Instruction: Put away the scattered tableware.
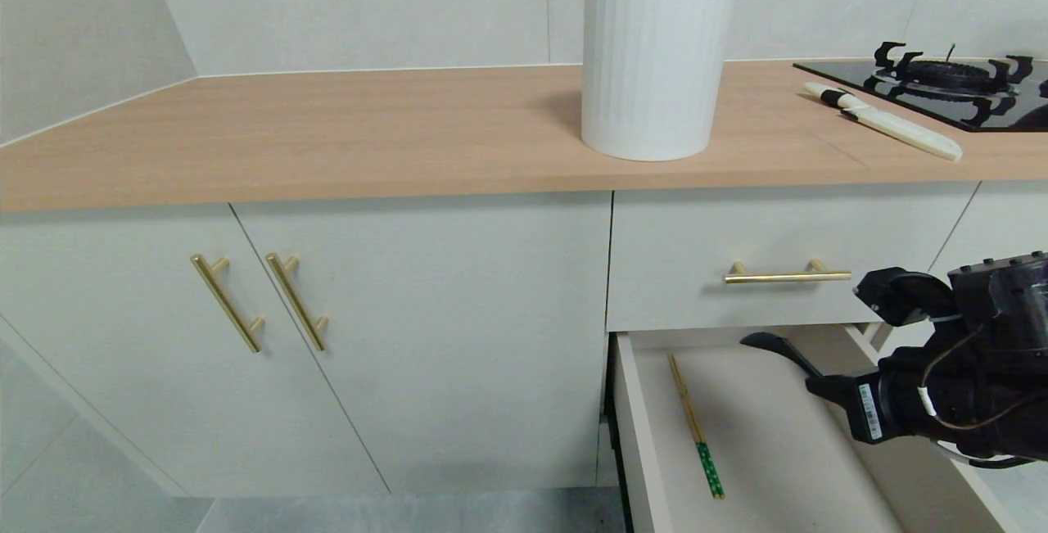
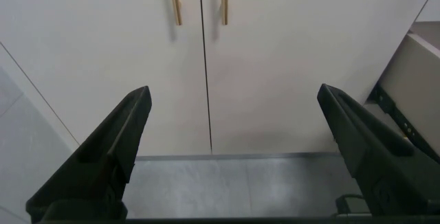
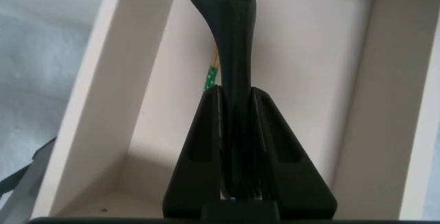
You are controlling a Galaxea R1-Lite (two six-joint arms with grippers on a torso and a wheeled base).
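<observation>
My right gripper [image 1: 823, 388] hangs over the open drawer [image 1: 634, 426] at the lower right, shut on a black spoon-like utensil [image 1: 778, 347]. The right wrist view has the utensil [image 3: 223, 18] pinched between the fingers [image 3: 199, 135], its rounded end pointing into the drawer [image 3: 89, 100]. A pair of wooden chopsticks with green ends [image 1: 694, 426] lies on the drawer floor, and part of the chopsticks [image 3: 210, 73] peeks out beside the utensil. A white knife [image 1: 884, 119] lies on the counter near the stove. My left gripper [image 2: 234, 97] is open, low before the cabinet doors.
A tall white ribbed cylinder [image 1: 651, 50] stands on the wooden counter [image 1: 327, 132]. A black gas hob [image 1: 950, 79] sits at the far right. A shut drawer with a gold handle [image 1: 786, 275] is just above the open one. Two cabinet doors with gold handles [image 1: 225, 300] are to the left.
</observation>
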